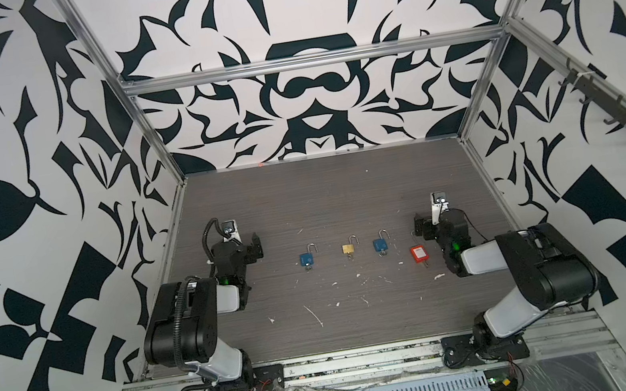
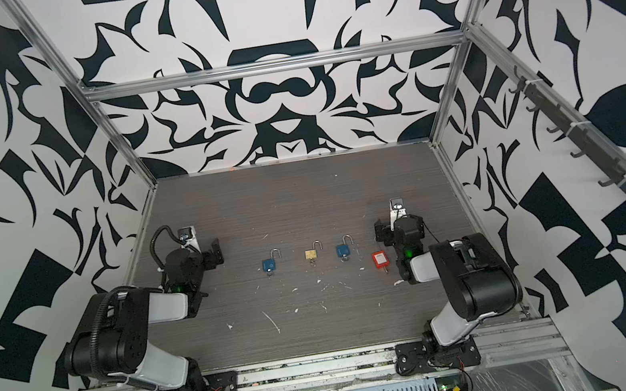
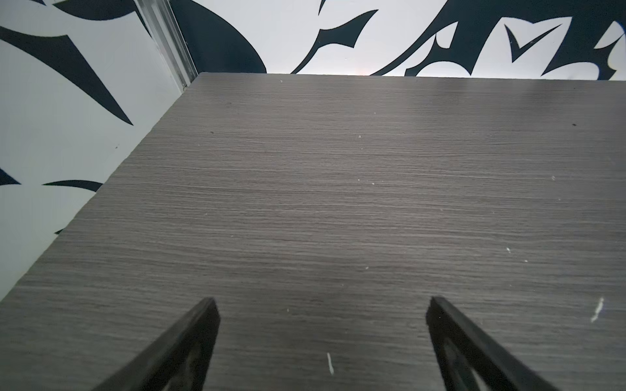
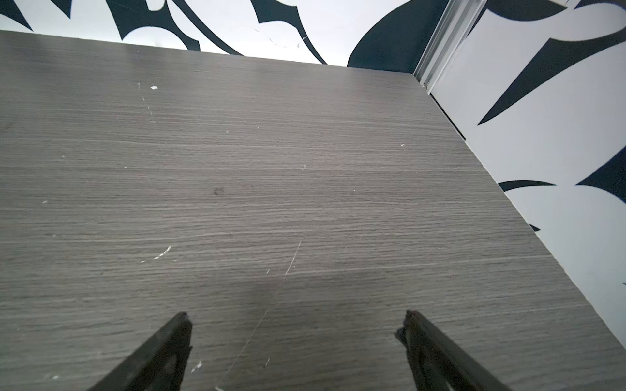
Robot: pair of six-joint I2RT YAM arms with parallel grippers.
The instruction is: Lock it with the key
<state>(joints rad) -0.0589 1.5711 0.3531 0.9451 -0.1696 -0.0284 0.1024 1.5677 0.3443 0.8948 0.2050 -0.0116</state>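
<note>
Between the two grippers, on the grey table (image 1: 324, 199), four padlocks lie in a row, and nothing touches any of them. Off the inner side of the left gripper (image 1: 255, 246), a short way from its tips, lies a blue padlock (image 1: 306, 259). Beyond that come a brass padlock (image 1: 348, 248) and a second blue padlock (image 1: 380, 244). The red padlock (image 1: 418, 253) lies just beside the right gripper (image 1: 419, 227), a little back from its tips toward the arm.

The blue and brass locks show their steel shackles raised and open. The red one's thin shackle is too small to judge. Each lock seems to carry a key (image 1: 309, 267) in the end away from its shackle, though this is tiny in both top views.

Both grippers have their jaws spread wide and hold nothing. Each wrist view shows only bare table between and ahead of the jaws, with no lock in sight.

The task looks to be at its very start, with no lock yet chosen or approached. The next move probably calls for a gripper to swing inward toward its nearest lock. One gripper would likely steady the body or press the shackle home, while the other pinches the key head and turns it. The key is small and low on the table, so the pinch must come in low and be well aimed.
</note>
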